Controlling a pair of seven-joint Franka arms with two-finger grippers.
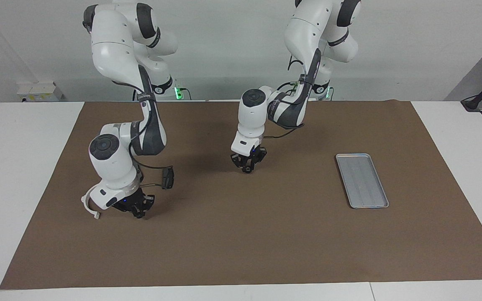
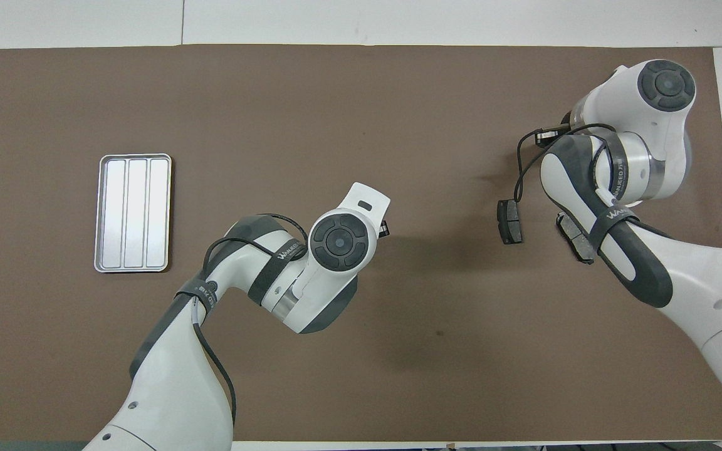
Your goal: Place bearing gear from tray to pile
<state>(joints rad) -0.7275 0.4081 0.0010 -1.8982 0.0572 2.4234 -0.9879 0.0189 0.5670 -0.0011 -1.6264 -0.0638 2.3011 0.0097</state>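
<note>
While my right arm reaches out over the right arm's end of the brown mat (image 1: 241, 234), its gripper (image 1: 137, 211) hangs low over the mat with the fingertips closed on something that I cannot make out. It sits among the pile: the white half-ring bracket (image 1: 87, 207) lies just beside my wrist, partly hidden by it in the facing view. One dark grey pad (image 2: 509, 220) lies flat on the mat toward the middle of the table from my forearm. A second dark grey pad (image 2: 576, 235) shows in the overhead view, half covered by my right forearm.

My left gripper (image 1: 247, 164) is over the middle of the mat, pointing down, its tips close above the surface. I cannot tell from either view whether its fingers grip anything or how far apart they stand; in the overhead view my own wrist covers them.

The tray (image 1: 362, 180) lies flat toward the left arm's end of the table, well apart from both of my grippers. Its ridged floor (image 2: 133, 213) shows bare and bright from above, with no part lying in it. I cannot make out a bearing gear anywhere on the mat.
</note>
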